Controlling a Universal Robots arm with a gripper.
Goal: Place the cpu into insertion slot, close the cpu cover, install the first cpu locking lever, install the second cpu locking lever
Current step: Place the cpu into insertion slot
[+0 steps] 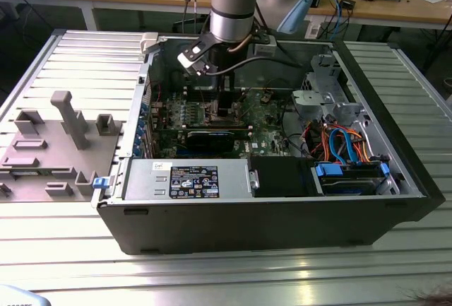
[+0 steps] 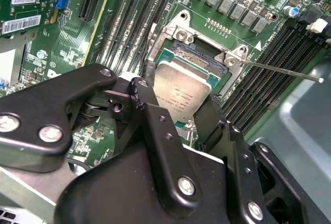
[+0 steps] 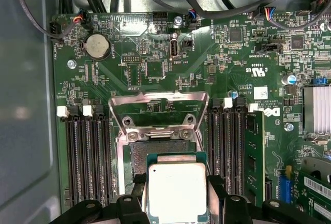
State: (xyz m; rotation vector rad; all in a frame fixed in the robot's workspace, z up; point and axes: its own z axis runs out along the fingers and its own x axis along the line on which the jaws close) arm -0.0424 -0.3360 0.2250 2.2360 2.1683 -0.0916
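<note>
In both wrist views my gripper [image 3: 177, 189] [image 2: 179, 101] is shut on the cpu [image 3: 177, 193] [image 2: 182, 90], a square chip with a silvery top and a green edge. Its black fingers [image 3: 135, 195] press on two opposite sides of the chip. The cpu hangs tilted, just above and partly over the insertion slot [image 3: 158, 150] [image 2: 199, 58], whose dark contact field still shows beyond the chip. The cpu cover [image 3: 155, 95] stands swung open behind the socket. A thin locking lever [image 2: 282, 72] sticks out sideways, unlatched. In the exterior view the gripper [image 1: 224, 112] reaches down into the computer case [image 1: 261, 214].
Black memory slots [image 3: 83, 157] flank the socket on both sides, and one green memory module [image 3: 254, 157] is seated. In the case are a black graphics card [image 1: 212, 138], a power supply [image 1: 187, 179] and coloured cables [image 1: 339, 143]. A grey fixture tray [image 1: 56, 143] lies at the exterior view's left.
</note>
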